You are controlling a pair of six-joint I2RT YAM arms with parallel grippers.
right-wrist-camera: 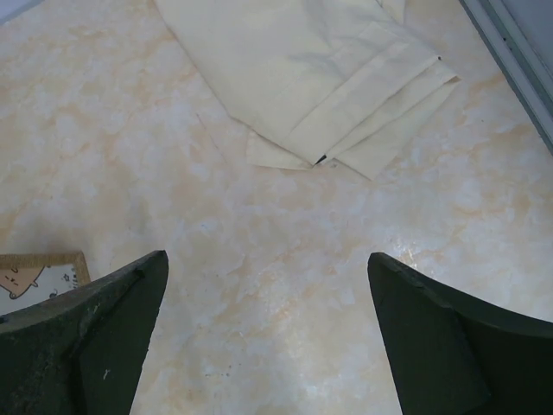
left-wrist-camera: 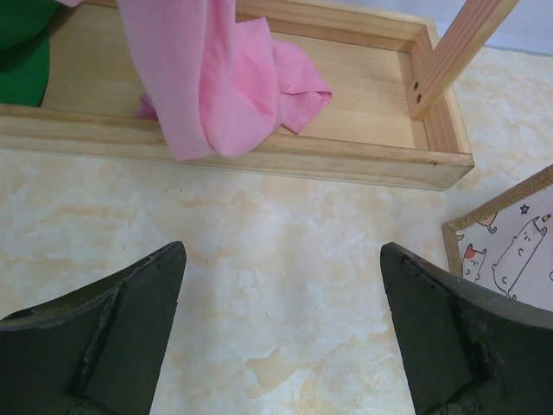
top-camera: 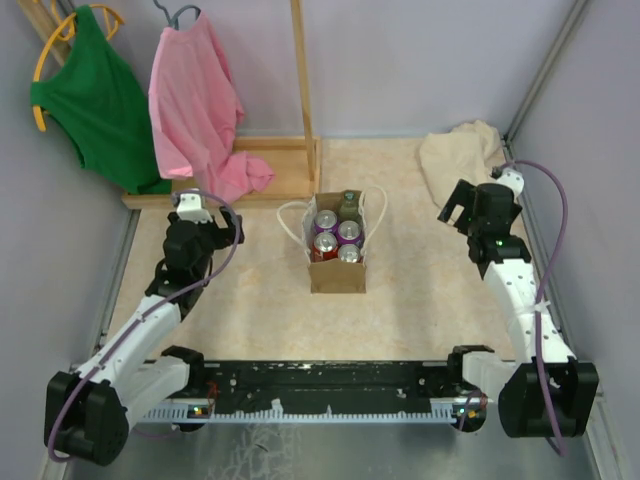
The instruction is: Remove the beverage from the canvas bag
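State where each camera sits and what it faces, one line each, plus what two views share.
Top external: above and behind the bases, looking down at the canvas bag; both arms show.
Left wrist: on the left arm, facing the wooden rack base and pink garment; open left gripper shows.
Right wrist: on the right arm, facing the beige cloth; open right gripper shows.
Shared: top external and right wrist both see that cloth.

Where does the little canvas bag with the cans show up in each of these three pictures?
Top external: the canvas bag stands in the centre of the picture.
Left wrist: only its cat-printed corner shows, at the right edge.
Right wrist: only a corner shows, at the lower left edge.
Shared landmark: the marbled tabletop under it, in all three views.
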